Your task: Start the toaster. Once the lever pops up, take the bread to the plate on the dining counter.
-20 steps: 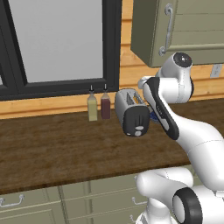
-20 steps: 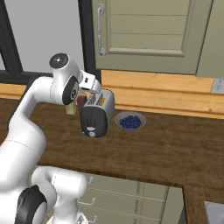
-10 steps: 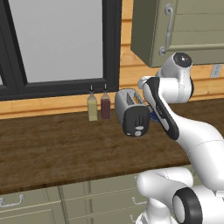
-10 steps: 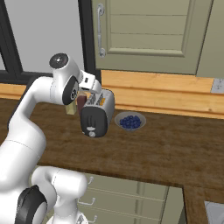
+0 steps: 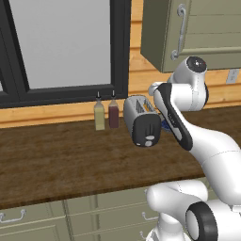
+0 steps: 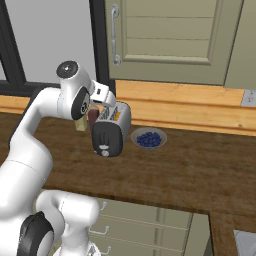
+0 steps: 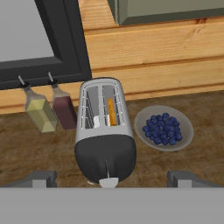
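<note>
The silver-grey toaster stands on the dark wood worktop, its black end panel facing me. A thin slice of bread sits edge-up in its right slot. The pale lever is low on the black panel in the hand view. My gripper hovers above the toaster's panel end, open, its fingertips wide apart and holding nothing. The plate and the dining counter are out of view.
Two condiment bottles, yellow-green and dark red, stand just left of the toaster. A bowl of blueberries lies to its right. A wall cabinet hangs overhead and a dark-framed window is behind.
</note>
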Robot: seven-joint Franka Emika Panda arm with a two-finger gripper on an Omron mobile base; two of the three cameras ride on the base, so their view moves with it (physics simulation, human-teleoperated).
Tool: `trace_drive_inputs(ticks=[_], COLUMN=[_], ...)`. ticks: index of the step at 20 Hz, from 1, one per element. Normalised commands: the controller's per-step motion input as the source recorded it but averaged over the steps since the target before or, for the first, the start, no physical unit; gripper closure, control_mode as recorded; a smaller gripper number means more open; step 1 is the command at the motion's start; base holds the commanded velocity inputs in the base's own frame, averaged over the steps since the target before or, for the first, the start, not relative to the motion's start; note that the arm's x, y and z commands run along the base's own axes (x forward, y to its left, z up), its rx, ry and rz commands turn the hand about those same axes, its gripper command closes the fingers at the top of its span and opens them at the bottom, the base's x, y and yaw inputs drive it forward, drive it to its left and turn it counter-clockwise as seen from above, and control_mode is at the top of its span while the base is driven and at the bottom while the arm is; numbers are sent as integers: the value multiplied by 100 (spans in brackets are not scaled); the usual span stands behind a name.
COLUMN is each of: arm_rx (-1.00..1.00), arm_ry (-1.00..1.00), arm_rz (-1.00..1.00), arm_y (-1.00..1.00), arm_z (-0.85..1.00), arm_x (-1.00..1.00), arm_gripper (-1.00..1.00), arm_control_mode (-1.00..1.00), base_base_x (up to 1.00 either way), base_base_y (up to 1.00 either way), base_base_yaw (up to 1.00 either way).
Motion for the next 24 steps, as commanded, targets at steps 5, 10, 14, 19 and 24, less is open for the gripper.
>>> trace_drive_inputs(ticks=[5,10,14,19,24], arm_rx=[0,0,0,0,0], arm_ry=[0,0,0,0,0], arm_rz=[0,0,0,0,0], arm_y=[0,0,0,0,0], arm_z=[0,0,0,0,0], arm_x=[0,0,0,0,0], arm_gripper=[-100,-100,-100,-100,-100], arm_control_mode=[-100,-100,-100,-100,-100], base_base_x=[0,0,0,0,0], base_base_y=[0,0,0,0,0], base_base_yaw=[0,0,0,0,0])
